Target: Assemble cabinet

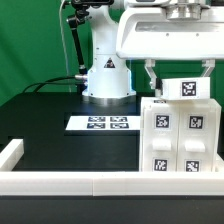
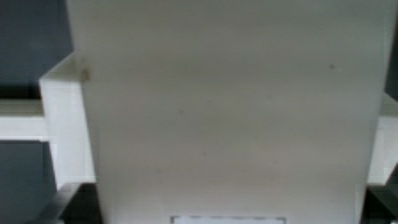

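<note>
The cabinet [image 1: 180, 138] is a white box of tagged panels standing at the exterior view's right, by the front rail. A white tagged top piece [image 1: 187, 89] sits on it. My gripper [image 1: 178, 78] hangs straight over the cabinet with one finger on each side of that top piece. In the wrist view a broad white panel [image 2: 222, 110] fills the space between the two dark fingertips [image 2: 64, 203], and its edges lie against both. My gripper [image 2: 222, 205] looks shut on this piece. What lies under the panel is hidden.
The marker board [image 1: 103, 123] lies flat on the black table near the robot base [image 1: 107, 75]. A low white border rail [image 1: 60, 183] runs along the front edge and turns up at the exterior view's left [image 1: 10, 152].
</note>
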You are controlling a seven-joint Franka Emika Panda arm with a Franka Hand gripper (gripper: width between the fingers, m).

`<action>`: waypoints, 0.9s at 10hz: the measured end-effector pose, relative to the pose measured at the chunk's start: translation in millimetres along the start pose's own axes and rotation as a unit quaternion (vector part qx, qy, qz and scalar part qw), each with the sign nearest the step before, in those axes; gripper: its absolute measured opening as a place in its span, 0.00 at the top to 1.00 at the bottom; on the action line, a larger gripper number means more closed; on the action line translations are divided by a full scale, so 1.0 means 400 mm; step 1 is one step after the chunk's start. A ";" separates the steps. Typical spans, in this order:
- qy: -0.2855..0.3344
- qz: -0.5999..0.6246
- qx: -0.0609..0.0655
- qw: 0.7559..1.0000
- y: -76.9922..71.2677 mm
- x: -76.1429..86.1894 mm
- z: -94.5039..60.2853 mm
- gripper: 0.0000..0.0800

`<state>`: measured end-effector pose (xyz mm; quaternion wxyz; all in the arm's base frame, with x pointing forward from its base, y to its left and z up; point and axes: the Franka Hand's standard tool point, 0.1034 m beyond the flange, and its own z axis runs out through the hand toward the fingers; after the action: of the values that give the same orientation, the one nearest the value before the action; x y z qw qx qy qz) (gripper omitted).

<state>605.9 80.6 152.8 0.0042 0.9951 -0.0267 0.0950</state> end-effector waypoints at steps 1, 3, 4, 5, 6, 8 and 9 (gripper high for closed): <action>0.000 0.049 0.005 0.999 0.000 0.000 0.000 0.30; -0.001 0.173 0.017 0.985 -0.003 0.000 0.000 0.30; 0.000 0.216 0.020 0.976 -0.004 -0.003 0.000 0.30; -0.002 0.263 0.023 0.964 -0.005 -0.003 0.000 0.30; -0.006 0.304 0.026 0.952 -0.006 -0.004 0.000 0.30; -0.011 0.383 0.029 0.923 -0.008 -0.005 0.001 0.30; -0.012 0.413 0.028 0.910 -0.011 -0.005 0.001 0.30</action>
<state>604.1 85.0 152.0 -0.0639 0.8960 -0.4326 0.0766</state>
